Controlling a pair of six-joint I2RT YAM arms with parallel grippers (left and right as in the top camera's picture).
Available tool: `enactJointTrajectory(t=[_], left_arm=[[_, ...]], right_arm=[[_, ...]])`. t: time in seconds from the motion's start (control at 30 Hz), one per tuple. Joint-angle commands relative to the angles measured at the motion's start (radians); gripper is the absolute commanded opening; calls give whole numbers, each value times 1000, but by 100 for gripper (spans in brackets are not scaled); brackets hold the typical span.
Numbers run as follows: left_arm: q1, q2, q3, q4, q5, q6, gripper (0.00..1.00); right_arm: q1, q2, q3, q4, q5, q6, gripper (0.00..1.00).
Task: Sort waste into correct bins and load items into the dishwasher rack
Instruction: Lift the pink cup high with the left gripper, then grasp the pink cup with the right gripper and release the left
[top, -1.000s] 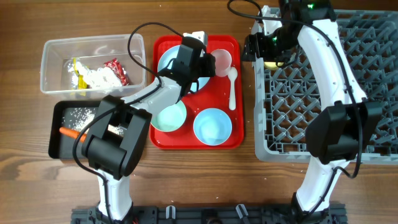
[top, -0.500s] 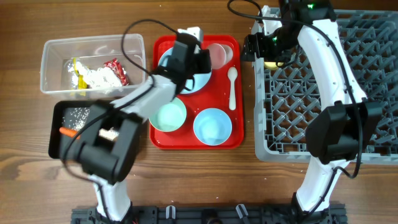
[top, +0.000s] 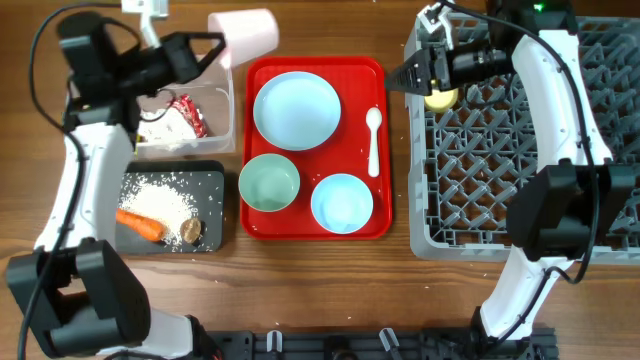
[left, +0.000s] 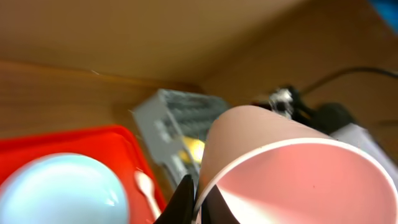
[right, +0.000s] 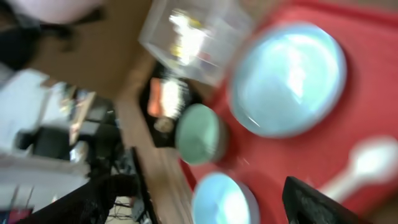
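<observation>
Left hand: the left hand is raised above the desk and pinched tight on the rim of the small pink plastic cup. The left wrist view shows the fingertips on either side of the rim.
Pink cup: it is in the air, tipped on its side with its mouth towards the hand. From overhead it sits over the gap between the clear bin and the top left corner of the tray.
Right hand: the right hand hangs at the left edge of the large grey pegged plastic dishwasher rack. Its fingers are spread wide with nothing between them.
Yellow cup: the small yellow cup lies in the rack near its upper left corner, just beside the right hand.
Tray: the flat red plastic tray carries the round light blue plate, the pale blue-green bowl, the light blue bowl and the white plastic spoon.
Clear bin: the clear rectangular plastic tub, partly hidden by the left arm, holds a crumpled red wrapper and white crumpled tissue.
Black bin: the shallow black rectangular tub holds white rice-like grains, an orange carrot and a small brown lump.
Desk: the brown wooden desk carries the tray, both tubs and the rack.
</observation>
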Motion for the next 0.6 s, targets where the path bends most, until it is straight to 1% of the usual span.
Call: enactJointTrajectory(t=[0.0,0.13,0.3,0.4,0.57], left_arm=[[-34,22,2,-5,249,-17,4],[-155,22,2,38,241,-17,4],[-267,27,2,37,119,-17,4],[-296,31,2,37,79,-17,4],[-293,33,2,35,78,-16,4]], right_arm=[[39,-21,13,-3,-232,-214,91],[91,-21,13,13,-233,-233,92],[103,-21,13,12,-264,-229,92],[101,-21,13,12,-267,-230,92],[100,-21,13,18,-316,-235,93]])
